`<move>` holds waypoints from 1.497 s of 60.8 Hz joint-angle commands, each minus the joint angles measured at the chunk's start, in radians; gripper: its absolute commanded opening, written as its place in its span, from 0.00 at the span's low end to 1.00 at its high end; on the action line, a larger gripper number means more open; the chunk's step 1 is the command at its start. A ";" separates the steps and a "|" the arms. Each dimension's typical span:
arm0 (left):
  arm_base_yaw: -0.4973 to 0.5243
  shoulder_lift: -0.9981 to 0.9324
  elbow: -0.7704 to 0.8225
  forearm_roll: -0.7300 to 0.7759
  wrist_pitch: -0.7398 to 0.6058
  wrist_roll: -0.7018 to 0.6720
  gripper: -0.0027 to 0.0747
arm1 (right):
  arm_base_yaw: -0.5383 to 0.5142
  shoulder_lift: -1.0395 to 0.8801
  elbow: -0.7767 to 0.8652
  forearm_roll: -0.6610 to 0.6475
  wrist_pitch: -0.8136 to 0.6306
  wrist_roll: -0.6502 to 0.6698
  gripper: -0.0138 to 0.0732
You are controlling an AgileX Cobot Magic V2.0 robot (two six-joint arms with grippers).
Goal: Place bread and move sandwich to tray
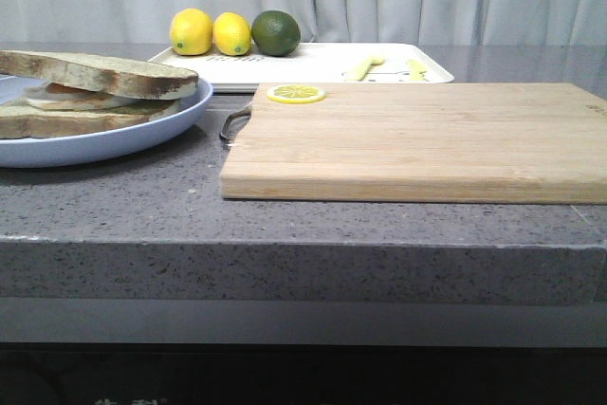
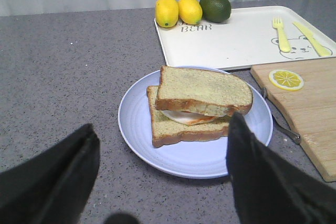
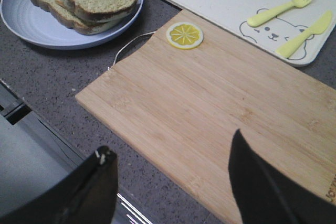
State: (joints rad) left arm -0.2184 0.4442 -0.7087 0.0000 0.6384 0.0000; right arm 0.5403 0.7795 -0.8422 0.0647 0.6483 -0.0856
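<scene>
Black fingers (image 2: 52, 177) of the left hand (image 2: 163, 174) gape empty just short of the egg-filled sandwich (image 2: 199, 106) on its blue plate (image 2: 136, 124).

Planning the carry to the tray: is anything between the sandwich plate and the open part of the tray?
Nothing visible blocks it. The plate with the sandwich sits just in front of the tray; the lemons and lime line its far edge.
</scene>
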 commanded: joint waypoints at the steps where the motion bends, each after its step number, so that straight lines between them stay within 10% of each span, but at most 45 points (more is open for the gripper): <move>1: -0.008 0.015 -0.022 0.000 -0.077 0.000 0.68 | 0.002 -0.075 0.050 0.007 -0.123 0.003 0.71; 44: 0.029 0.694 -0.410 0.171 0.309 -0.043 0.68 | 0.002 -0.153 0.154 0.007 -0.166 0.003 0.71; 70: 0.345 1.028 -0.622 -0.301 0.365 0.172 0.58 | 0.002 -0.153 0.154 0.007 -0.166 0.003 0.71; 91: 0.375 1.160 -0.622 -0.469 0.364 0.268 0.51 | 0.002 -0.153 0.154 0.007 -0.166 0.003 0.71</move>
State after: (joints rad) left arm 0.1558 1.6219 -1.2986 -0.4061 1.0273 0.2491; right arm 0.5403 0.6280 -0.6625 0.0684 0.5622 -0.0841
